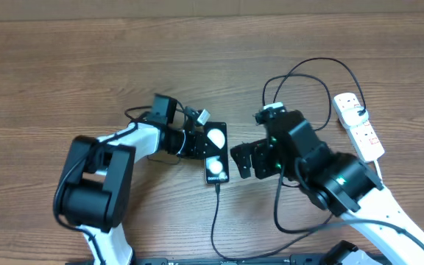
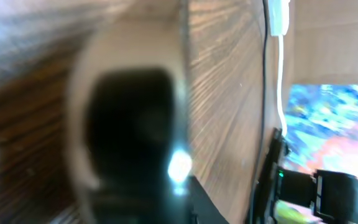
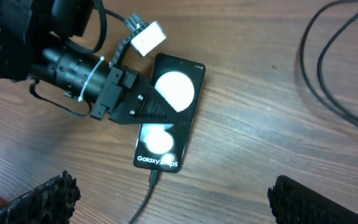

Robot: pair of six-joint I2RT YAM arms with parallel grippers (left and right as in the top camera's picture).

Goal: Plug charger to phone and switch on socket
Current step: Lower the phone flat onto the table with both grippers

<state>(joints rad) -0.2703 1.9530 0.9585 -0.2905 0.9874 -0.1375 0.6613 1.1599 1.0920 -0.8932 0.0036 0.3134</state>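
Note:
The phone (image 1: 217, 153) lies flat, a black slab with two white glares; in the right wrist view (image 3: 169, 121) its lettering shows. The charger (image 1: 214, 213) is a thin black cable whose plug tip (image 3: 154, 178) sits in the phone's bottom port. My left gripper (image 1: 199, 145) is turned on its side and clamps the phone's left edge, also in the right wrist view (image 3: 145, 104). My right gripper (image 1: 243, 163) is open and empty just right of the phone, its fingers wide apart (image 3: 173, 208). The socket (image 1: 359, 126) is a white strip at the far right. The left wrist view is blurred, with the phone (image 2: 129, 124) close up.
More black cable loops (image 1: 311, 70) at the back right, between my right arm and the strip, and also shows in the right wrist view (image 3: 334, 81). The strip's white cord (image 2: 281, 74) and the black cable (image 2: 265, 93) run along the table in the left wrist view.

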